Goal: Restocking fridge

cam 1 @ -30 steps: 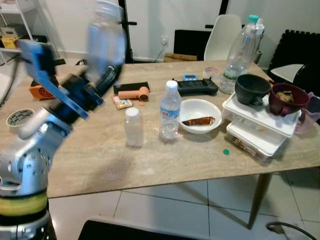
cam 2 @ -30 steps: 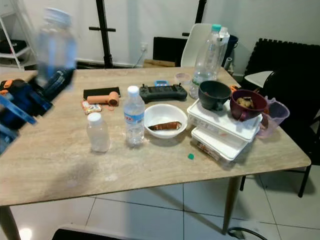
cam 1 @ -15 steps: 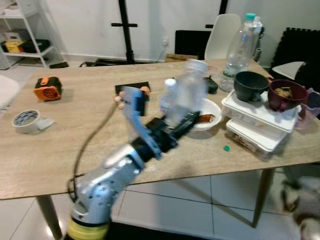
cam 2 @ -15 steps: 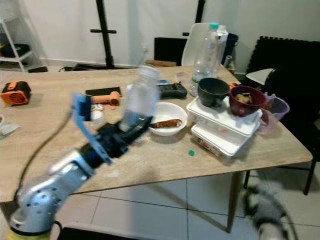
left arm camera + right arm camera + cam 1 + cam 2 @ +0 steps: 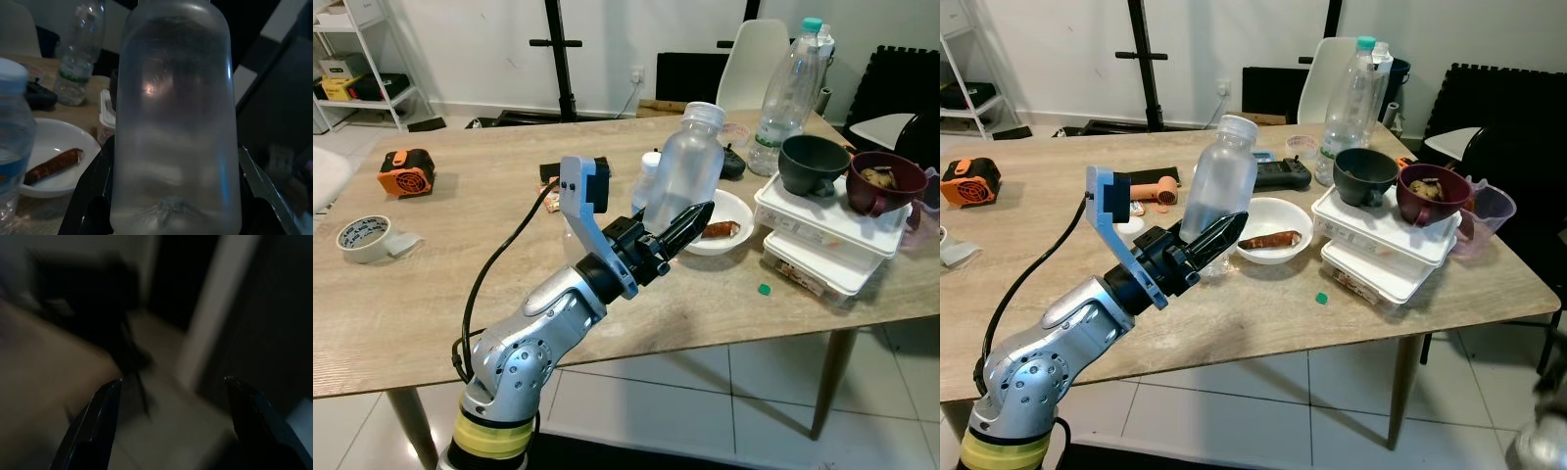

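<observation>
My left gripper (image 5: 683,223) is shut on an empty frosted plastic bottle (image 5: 685,168) with a whitish cap, held upright above the table's middle. In the left wrist view the bottle (image 5: 176,122) stands between the two black fingers (image 5: 90,198). Just behind it on the wooden table (image 5: 460,264) stands a small water bottle (image 5: 648,181) with a blue label. My right gripper (image 5: 171,387) is open and is held about level, above table height, with nothing between its fingers.
A white bowl (image 5: 729,211) with a brown piece of food sits right of the held bottle. Stacked white containers (image 5: 822,240) carry a black bowl (image 5: 811,164) and a maroon bowl (image 5: 884,184). A tall clear bottle (image 5: 785,88), tape roll (image 5: 357,235) and orange device (image 5: 403,171) also stand on the table.
My left arm has swung the bottle from the far left, raised high, to the middle in front of the water bottle and bowl. The blur has gone; the camera shifted a little.
</observation>
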Tool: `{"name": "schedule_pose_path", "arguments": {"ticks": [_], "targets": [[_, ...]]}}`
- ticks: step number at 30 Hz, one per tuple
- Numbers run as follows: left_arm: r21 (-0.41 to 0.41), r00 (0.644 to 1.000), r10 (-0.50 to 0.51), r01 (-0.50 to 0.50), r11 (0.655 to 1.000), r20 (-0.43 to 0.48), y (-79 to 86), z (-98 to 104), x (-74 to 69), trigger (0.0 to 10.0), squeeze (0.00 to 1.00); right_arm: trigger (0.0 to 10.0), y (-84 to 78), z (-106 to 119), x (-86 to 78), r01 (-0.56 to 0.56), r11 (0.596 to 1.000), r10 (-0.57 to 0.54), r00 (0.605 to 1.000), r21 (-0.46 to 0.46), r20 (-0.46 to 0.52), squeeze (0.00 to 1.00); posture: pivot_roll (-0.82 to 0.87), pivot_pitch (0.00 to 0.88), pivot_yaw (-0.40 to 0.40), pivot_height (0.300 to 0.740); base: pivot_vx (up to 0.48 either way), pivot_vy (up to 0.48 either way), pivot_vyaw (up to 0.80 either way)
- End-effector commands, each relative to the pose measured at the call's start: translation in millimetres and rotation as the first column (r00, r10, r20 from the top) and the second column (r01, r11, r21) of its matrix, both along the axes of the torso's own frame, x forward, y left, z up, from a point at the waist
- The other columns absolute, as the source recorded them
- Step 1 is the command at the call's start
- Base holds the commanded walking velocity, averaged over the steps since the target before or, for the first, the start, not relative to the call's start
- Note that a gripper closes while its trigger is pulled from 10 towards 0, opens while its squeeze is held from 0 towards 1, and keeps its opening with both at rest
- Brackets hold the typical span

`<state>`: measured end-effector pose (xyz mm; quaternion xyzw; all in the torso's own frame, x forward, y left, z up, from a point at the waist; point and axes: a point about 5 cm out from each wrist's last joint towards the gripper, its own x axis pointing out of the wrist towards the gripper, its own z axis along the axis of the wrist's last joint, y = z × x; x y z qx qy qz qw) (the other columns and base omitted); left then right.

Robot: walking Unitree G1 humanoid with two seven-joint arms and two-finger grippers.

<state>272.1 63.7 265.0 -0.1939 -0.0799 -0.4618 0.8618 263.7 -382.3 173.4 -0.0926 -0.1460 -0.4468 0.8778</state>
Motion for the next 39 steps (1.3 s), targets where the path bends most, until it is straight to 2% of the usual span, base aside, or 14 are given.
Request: {"name": "schedule_pose_path", "arguments": {"ticks": [1, 6, 9, 10, 11, 12, 14, 15, 16, 17, 18, 20, 23, 39], "targets": [[-0.001, 0.999, -0.028, 0.028, 1.000, 0.044, -3.6, 6.4, -3.0, 10.0, 0.00, 10.0, 3.4, 10.4, 2.0, -0.028, 0.998, 0.029, 0.999, -0.056, 0.015, 0.00, -0.09, 0.163, 0.037, 0.740, 0.000, 0.000, 0.00], [0.051, 0.994, -0.078, 0.074, 0.996, 0.081, -10.6, 6.9, -5.3, 10.0, 0.00, 10.0, 52.5, 47.3, 34.7, -0.378, 0.920, 0.388, 0.915, -0.103, 0.113, 0.00, -0.09, 0.165, 0.040, 0.740, 0.000, 0.000, 0.00], [0.077, 0.988, -0.115, 0.108, 0.991, 0.103, -14.3, 7.7, -7.5, 10.0, 0.00, 10.0, 101.2, 63.3, 50.4, -0.662, 0.739, 0.673, 0.733, -0.122, 0.098, 0.00, -0.09, 0.166, 0.039, 0.740, 0.000, 0.000, 0.00], [0.077, 0.987, -0.120, 0.112, 0.991, 0.108, -14.8, 8.9, -7.6, 10.0, 0.00, 10.0, 124.1, 68.1, 51.5, -0.782, 0.614, 0.789, 0.606, -0.105, 0.099, 0.00, -0.09, 0.168, 0.040, 0.740, 0.000, 0.000, 0.00], [0.077, 0.987, -0.120, 0.112, 0.991, 0.108, -14.8, 8.9, -7.6, 10.0, 0.00, 10.0, 124.1, 68.1, 51.5, -0.782, 0.614, 0.789, 0.606, -0.105, 0.099, 0.00, -0.09, 0.168, 0.040, 0.740, 0.000, 0.000, 0.00], [0.072, 0.986, -0.121, 0.114, 0.991, 0.113, -14.9, 10.7, -7.5, 10.0, 0.00, 10.0, 144.4, 74.2, 47.3, -0.880, 0.469, 0.878, 0.456, -0.072, 0.145, 0.00, -0.09, 0.169, 0.039, 0.740, 0.000, 0.000, 0.00], [0.072, 0.986, -0.121, 0.114, 0.991, 0.113, -14.9, 10.7, -7.5, 10.0, 0.00, 10.0, 144.4, 74.2, 47.3, -0.880, 0.469, 0.878, 0.456, -0.072, 0.145, 0.00, -0.09, 0.169, 0.039, 0.740, 0.000, 0.000, 0.00], [0.059, 0.985, -0.126, 0.120, 0.991, 0.119, -15.0, 13.5, -8.1, 10.0, 0.00, 10.0, 163.6, 80.7, 39.6, -0.956, 0.291, 0.937, 0.277, -0.038, 0.215, 0.00, -0.08, 0.170, 0.038, 0.740, 0.000, 0.000, 0.00], [0.059, 0.985, -0.126, 0.120, 0.991, 0.119, -15.0, 13.5, -8.1, 10.0, 0.00, 10.0, 163.6, 80.7, 39.6, -0.956, 0.291, 0.937, 0.277, -0.038, 0.215, 0.00, -0.08, 0.170, 0.038, 0.740, 0.000, 0.000, 0.00], [0.049, 0.983, -0.136, 0.131, 0.990, 0.125, -15.7, 15.5, -9.6, 10.0, 0.00, 10.0, 181.5, 88.9, 28.7, -0.994, 0.104, 0.949, 0.091, -0.030, 0.301, 0.00, -0.09, 0.171, 0.038, 0.740, 0.000, 0.000, 0.00], [0.049, 0.983, -0.136, 0.131, 0.990, 0.125, -15.7, 15.5, -9.6, 10.0, 0.00, 10.0, 181.5, 88.9, 28.7, -0.994, 0.104, 0.949, 0.091, -0.030, 0.301, 0.00, -0.09, 0.171, 0.038, 0.740, 0.000, 0.000, 0.00], [0.046, 0.980, -0.149, 0.144, 0.989, 0.131, -17.2, 16.0, -11.6, 10.0, 0.00, 10.0, 199.2, 98.1, 14.3, -0.993, -0.106, 0.913, -0.115, -0.044, 0.391, 0.00, -0.09, 0.171, 0.038, 0.740, 0.000, 0.000, 0.00], [0.073, 0.978, -0.158, 0.149, 0.986, 0.138, -18.3, 13.3, -12.9, 10.0, 0.00, 10.0, 208.2, 103.8, 6.2, -0.972, -0.223, 0.876, -0.232, -0.069, 0.423, 0.00, -0.08, 0.170, 0.040, 0.740, 0.000, 0.000, 0.00], [0.149, 0.967, -0.187, 0.161, 0.976, 0.174, -17.4, 6.7, -19.1, 10.0, 0.00, 10.0, 207.1, 126.1, -6.9, -0.903, -0.411, 0.751, -0.411, -0.123, 0.517, 0.00, -0.08, 0.162, 0.042, 0.740, 0.000, 0.000, 0.00]]}}
